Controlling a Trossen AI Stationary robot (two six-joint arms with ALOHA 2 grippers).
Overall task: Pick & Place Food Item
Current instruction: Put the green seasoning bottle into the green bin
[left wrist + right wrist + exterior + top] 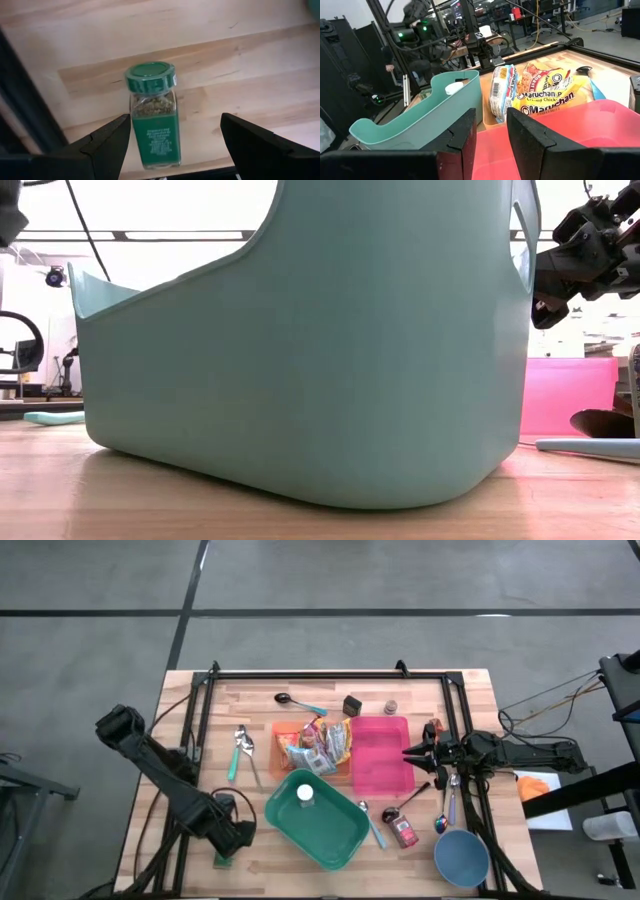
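Near table's front edge, left pincer (pixel 172 145) above spice jar (pixel 152 115)

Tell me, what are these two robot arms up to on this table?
They are sorting food items. The left gripper is open and hangs low over the near left corner of the table, its fingers above a green-capped spice jar lying on the wood, not yet gripped. The right gripper hovers at the edge of the pink bin, holding nothing, its fingers a little apart. Ramen packets sit in an orange tray beside a teal bin.
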